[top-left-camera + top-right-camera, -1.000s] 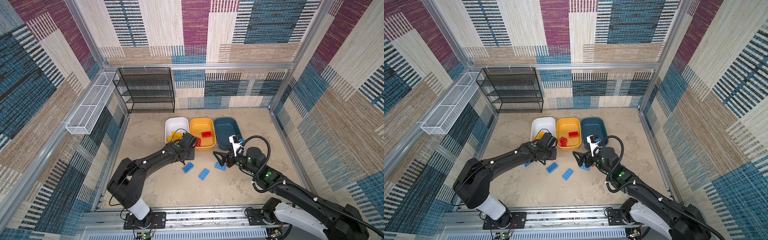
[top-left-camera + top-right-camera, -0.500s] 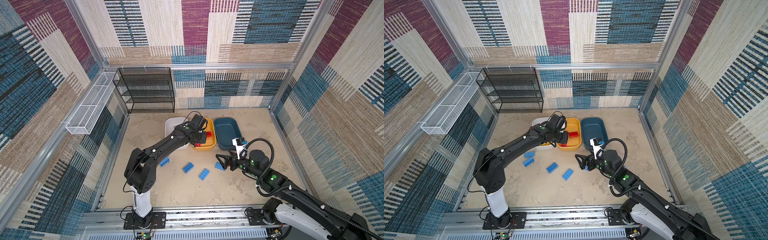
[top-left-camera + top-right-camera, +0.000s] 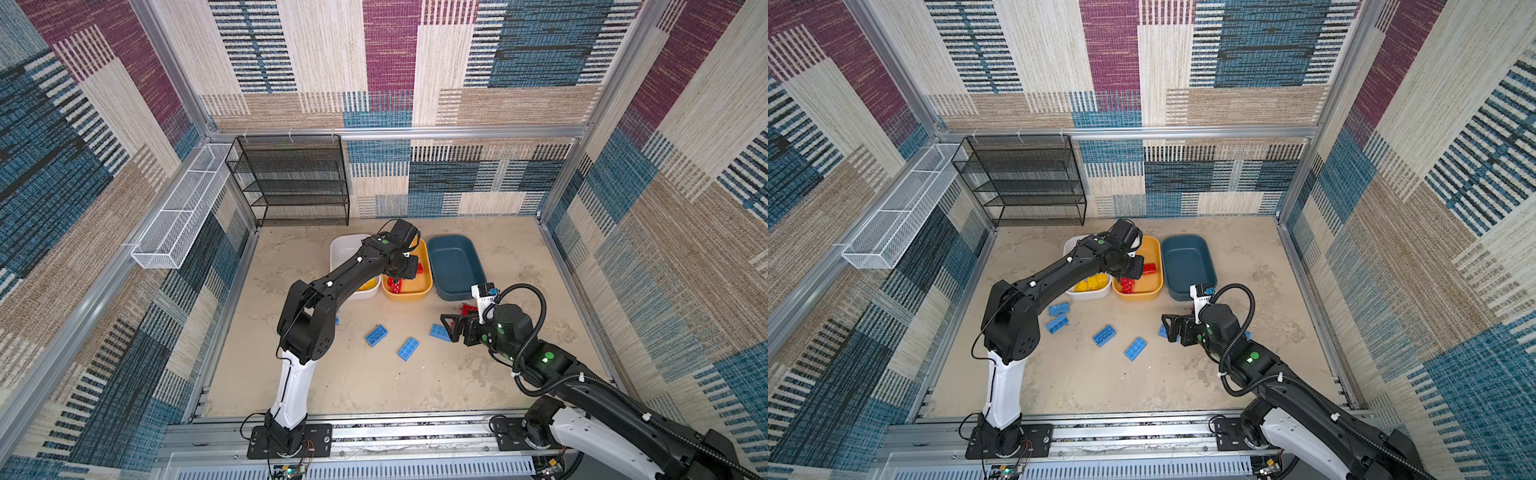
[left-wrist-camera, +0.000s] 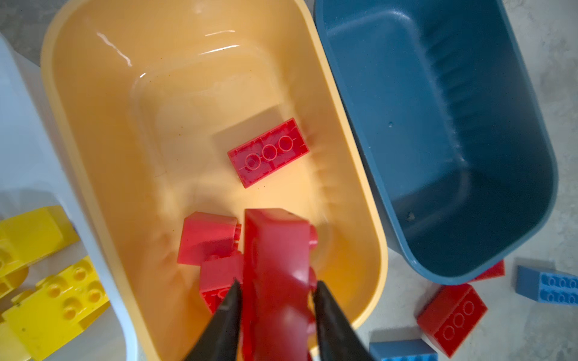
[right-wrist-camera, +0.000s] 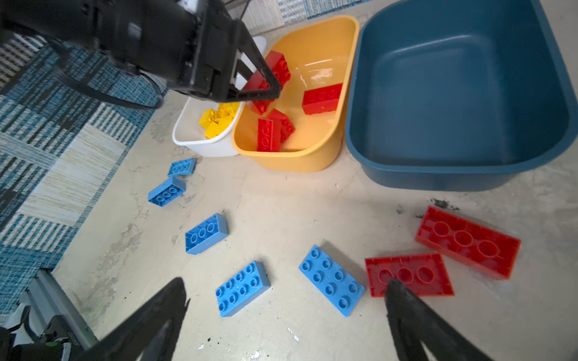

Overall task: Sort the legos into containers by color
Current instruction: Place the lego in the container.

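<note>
You had the left gripper (image 4: 276,283) over the yellow-orange tub (image 4: 93,109), a red brick (image 4: 275,250) between its jaws, held or freed I couldn't tell, while the right gripper (image 5: 284,281) gaped above blue bricks (image 5: 331,279).

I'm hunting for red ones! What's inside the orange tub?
Only red legos show inside the yellow-orange tub; another sits above, between the fingers of the left gripper. What lies under the heaped ones is covered.

Left arm (image 3: 345,270): black links, white lower segment, green dot.
Right arm (image 3: 544,361): black, white base shell, ribbed black hose, green dots.
</note>
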